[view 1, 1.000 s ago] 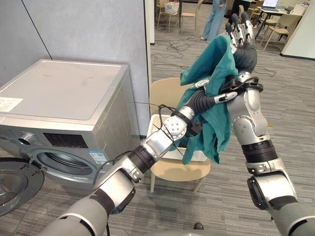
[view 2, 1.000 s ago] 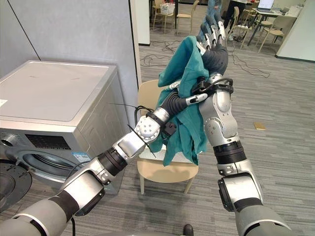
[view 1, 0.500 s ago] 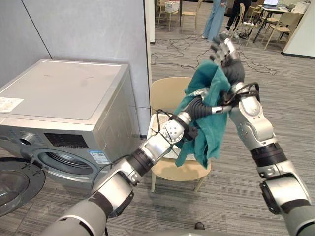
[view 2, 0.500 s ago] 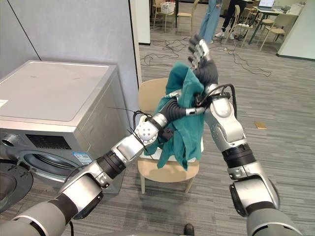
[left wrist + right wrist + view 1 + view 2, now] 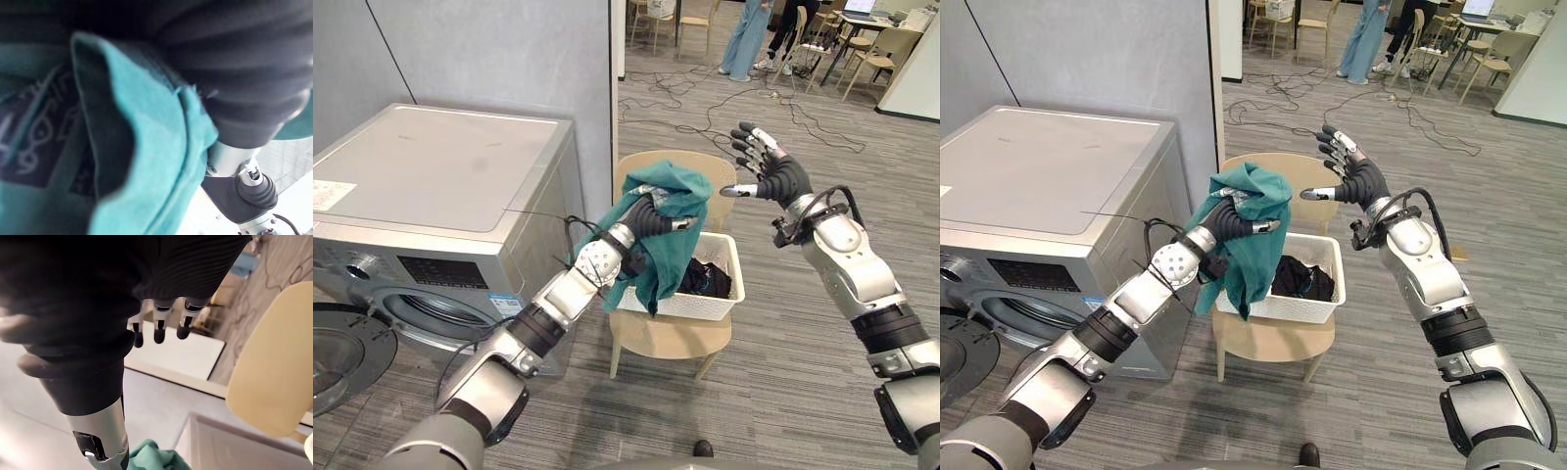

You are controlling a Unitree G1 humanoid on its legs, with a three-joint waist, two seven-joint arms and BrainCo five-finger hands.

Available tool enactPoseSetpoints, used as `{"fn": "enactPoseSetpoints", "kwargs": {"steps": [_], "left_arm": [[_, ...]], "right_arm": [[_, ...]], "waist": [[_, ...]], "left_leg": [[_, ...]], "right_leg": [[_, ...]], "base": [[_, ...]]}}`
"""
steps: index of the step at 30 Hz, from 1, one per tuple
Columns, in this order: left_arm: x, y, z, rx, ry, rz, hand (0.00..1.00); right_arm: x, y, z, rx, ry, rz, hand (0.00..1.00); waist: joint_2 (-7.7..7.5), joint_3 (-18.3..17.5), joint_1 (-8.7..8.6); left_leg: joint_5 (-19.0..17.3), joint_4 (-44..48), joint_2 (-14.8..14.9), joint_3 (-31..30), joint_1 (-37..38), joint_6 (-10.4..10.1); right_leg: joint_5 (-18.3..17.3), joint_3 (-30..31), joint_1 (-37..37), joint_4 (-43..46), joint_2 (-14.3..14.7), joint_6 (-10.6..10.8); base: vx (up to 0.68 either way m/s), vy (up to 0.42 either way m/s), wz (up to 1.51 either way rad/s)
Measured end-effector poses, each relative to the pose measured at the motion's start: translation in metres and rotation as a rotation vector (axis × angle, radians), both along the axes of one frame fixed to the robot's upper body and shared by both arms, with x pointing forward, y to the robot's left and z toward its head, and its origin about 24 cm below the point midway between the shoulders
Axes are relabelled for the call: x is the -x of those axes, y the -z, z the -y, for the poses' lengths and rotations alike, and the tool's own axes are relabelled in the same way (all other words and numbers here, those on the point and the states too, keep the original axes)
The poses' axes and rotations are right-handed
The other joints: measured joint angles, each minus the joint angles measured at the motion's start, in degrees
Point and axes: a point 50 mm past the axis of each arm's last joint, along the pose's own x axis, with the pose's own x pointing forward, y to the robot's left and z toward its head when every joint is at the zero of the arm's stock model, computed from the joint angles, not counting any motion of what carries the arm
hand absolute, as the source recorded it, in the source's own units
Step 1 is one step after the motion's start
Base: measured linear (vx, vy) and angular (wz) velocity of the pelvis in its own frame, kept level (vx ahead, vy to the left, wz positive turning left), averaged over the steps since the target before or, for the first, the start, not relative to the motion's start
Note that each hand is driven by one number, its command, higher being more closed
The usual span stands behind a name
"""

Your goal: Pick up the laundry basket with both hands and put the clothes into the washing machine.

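Head camera first: the left hand [image 5: 649, 217] is up over the near-left end of the white laundry basket [image 5: 701, 305], with a teal garment [image 5: 661, 253] draped over it and hanging down past the basket's rim. The cloth covers most of the hand, but it's clamped on it, not just wearing it like a hat. The basket sits on a beige chair [image 5: 666, 338] right beside the washing machine [image 5: 440, 181], and there's dark clothing [image 5: 707, 279] in it. The machine's door [image 5: 337, 357] hangs open at the lower left. The right hand [image 5: 775, 178] is up in the air past the chair back, spread wide, holding nothing.

Left wrist view: teal fabric bunched right against the dark ribbed cover.

Right wrist view: straight fingers [image 5: 159, 328] on nothing, chair back beyond them, and a scrap of teal.
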Motion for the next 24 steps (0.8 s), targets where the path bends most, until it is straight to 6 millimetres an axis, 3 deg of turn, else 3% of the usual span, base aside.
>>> {"fn": "enactPoseSetpoints", "kwargs": {"steps": [3,8,11,14,16,19,24], "left_arm": [[0.006,0.0,-0.003,-0.005,0.007,0.014,1.0],[0.014,-0.001,-0.025,0.073,-0.049,0.022,1.0],[0.028,-0.008,-0.058,0.163,-0.148,0.07,1.0],[0.049,-0.021,-0.107,0.241,-0.315,0.162,1.0],[0.074,-0.035,-0.147,0.303,-0.468,0.268,1.0],[0.107,-0.052,-0.184,0.331,-0.628,0.407,1.0],[0.149,-0.067,-0.228,0.327,-0.871,0.582,1.0]], "right_arm": [[0.002,0.0,0.012,0.004,0.033,0.0,0.0],[0.017,-0.006,0.037,-0.072,0.115,0.054,0.0],[0.039,-0.003,0.068,-0.178,0.244,0.116,0.0],[0.067,0.014,0.107,-0.256,0.434,0.121,0.0],[0.093,0.032,0.13,-0.308,0.568,0.105,0.0],[0.12,0.058,0.148,-0.387,0.699,0.068,0.0],[0.159,0.093,0.164,-0.501,0.909,0.029,0.0]], "waist": [[-0.05,0.0,0.04],[-0.07,0.0,0.12],[-0.07,0.0,0.05],[0.02,0.0,-0.04],[0.3,-0.2,0.01],[0.48,-0.4,0.3],[1.4,-1.6,1.56]], "left_leg": [[-0.2,0.1,0.1,-0.2,0.0,0.0],[-1.1,1.2,0.2,-0.3,-0.3,0.1],[-1.3,1.3,0.2,0.0,-0.1,0.0],[-1.3,1.0,0.2,0.4,0.0,0.0],[-1.4,0.9,0.2,0.5,0.0,0.0],[-1.5,0.8,0.2,0.5,0.1,-0.1],[-1.5,0.2,0.2,0.4,-0.1,0.0]], "right_leg": [[-0.4,-0.1,0.0,0.6,0.0,0.0],[-0.8,-0.1,0.0,0.9,0.0,0.0],[-0.8,-0.1,0.0,1.1,0.0,-0.1],[-1.3,-0.2,-0.1,1.1,0.0,-0.1],[-1.6,-0.2,-0.1,1.1,0.0,0.2],[-1.7,-0.2,-0.1,1.1,0.0,0.3],[-2.0,-0.4,0.0,1.1,-0.1,0.2]], "base": [[0.0,0.0,0.03],[0.0,0.001,-0.01],[0.0,0.002,-0.03],[0.0,0.0,0.0],[0.0,0.0,0.0],[0.0,0.0,0.0],[0.0,0.0,0.0]]}}
